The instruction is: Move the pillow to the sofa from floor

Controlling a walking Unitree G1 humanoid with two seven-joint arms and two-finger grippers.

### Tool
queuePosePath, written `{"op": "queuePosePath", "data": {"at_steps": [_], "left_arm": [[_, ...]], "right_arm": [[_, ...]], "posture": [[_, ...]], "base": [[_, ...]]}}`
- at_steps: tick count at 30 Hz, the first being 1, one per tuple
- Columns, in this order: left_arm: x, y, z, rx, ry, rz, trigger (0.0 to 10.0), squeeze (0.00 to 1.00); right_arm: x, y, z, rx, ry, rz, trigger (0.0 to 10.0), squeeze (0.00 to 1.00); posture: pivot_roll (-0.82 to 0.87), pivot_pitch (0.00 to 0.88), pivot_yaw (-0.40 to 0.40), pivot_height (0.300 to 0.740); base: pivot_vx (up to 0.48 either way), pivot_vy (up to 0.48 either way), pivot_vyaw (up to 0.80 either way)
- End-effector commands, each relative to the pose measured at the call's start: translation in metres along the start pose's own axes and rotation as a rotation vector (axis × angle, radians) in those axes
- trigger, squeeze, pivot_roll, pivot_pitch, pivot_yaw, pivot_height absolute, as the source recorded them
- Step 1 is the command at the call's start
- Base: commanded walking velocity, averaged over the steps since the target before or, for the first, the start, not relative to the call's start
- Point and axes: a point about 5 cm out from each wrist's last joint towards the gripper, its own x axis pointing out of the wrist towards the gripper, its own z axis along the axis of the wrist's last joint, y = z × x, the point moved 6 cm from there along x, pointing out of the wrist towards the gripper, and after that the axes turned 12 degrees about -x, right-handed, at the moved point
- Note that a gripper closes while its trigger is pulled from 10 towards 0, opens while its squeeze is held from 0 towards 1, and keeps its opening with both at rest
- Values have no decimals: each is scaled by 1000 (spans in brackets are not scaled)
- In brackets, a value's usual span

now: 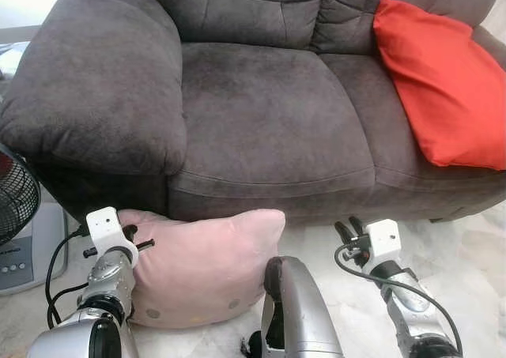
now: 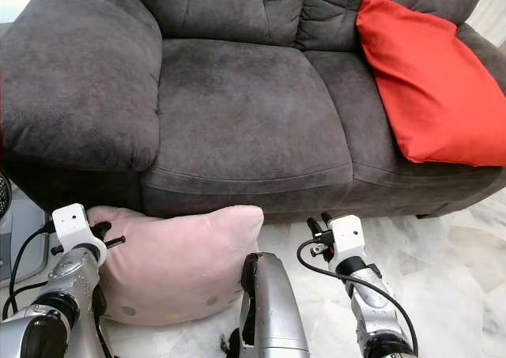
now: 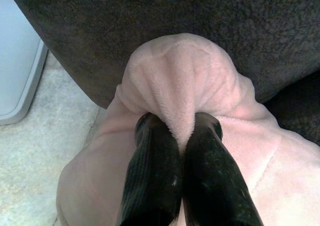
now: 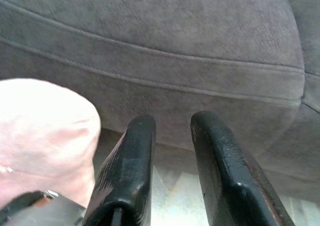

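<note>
Jaws first: our left gripper (image 3: pixel 181 131) has its two black fingers pressed together on a bunched fold of the soft pink plush pillow (image 1: pixel 202 267), pinching the fabric at the pillow's upper left corner. Our right gripper (image 4: pixel 172 121) holds its jaws spread with only air between them, pointed at the front of the sofa seat and just beside the pillow's right edge without touching it.

We see the pink pillow resting on the pale marbled tile floor (image 1: pixel 466 255), leaning against the lower front of the dark grey-brown microfibre sofa (image 1: pixel 269 113), below the left seat cushion and close to the broad padded armrest (image 1: pixel 95 81). A few small round spots mark its lower face.

On the sofa's right seat cushion a bright red square fabric cushion (image 1: pixel 447 81) leans back against the backrest and right arm. At the far left of the room we make out part of a black wire-grille fan (image 1: pixel 16 192) and, beneath it, a white appliance (image 1: pixel 28 251) with a row of small round buttons; any lettering on it is too small for us to read.
</note>
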Motion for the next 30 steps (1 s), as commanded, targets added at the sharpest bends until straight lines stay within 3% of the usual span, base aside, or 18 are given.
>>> {"op": "queuePosePath", "data": {"at_steps": [1,3,10,30], "left_arm": [[-1,-9,6,6,-52,-37,10000,0],[-2,-13,4,47,-62,-50,10000,0],[-7,-25,-1,8,-88,-99,10000,0],[-12,-42,-12,10,-88,-159,10000,0]], "right_arm": [[-5,-5,-4,6,6,-25,10000,0],[-5,-3,-3,8,2,-26,10000,0],[-5,4,1,17,-18,-22,10000,0],[-1,13,-3,76,5,-45,10000,0]], "posture": [[26,90,-199,439],[29,90,-195,439],[45,88,-185,439],[55,86,-150,439]], "base": [[0,0,0],[0,0,0],[0,0,0],[-321,0,0]]}}
